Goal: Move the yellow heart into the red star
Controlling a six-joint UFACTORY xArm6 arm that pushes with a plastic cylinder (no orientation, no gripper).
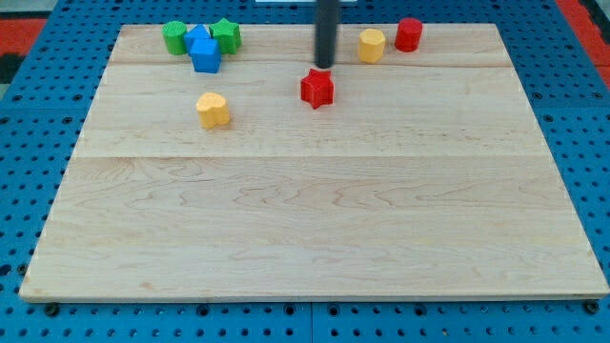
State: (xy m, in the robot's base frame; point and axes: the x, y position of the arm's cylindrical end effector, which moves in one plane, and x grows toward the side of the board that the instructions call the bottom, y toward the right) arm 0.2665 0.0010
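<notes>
The yellow heart point(213, 110) lies on the wooden board point(315, 229) left of centre, near the view's top. The red star point(317, 88) lies to its right, well apart from it. My tip point(326, 66) is the lower end of a dark rod that comes down from the view's top. It stands just above the red star in the view, very close to it, and far to the right of the yellow heart.
A yellow hexagonal block point(372, 45) and a red cylinder point(409, 34) sit at the view's top right of the rod. At the top left, two green blocks point(175, 37) point(226, 35) and two blue blocks point(205, 55) point(197, 36) cluster together.
</notes>
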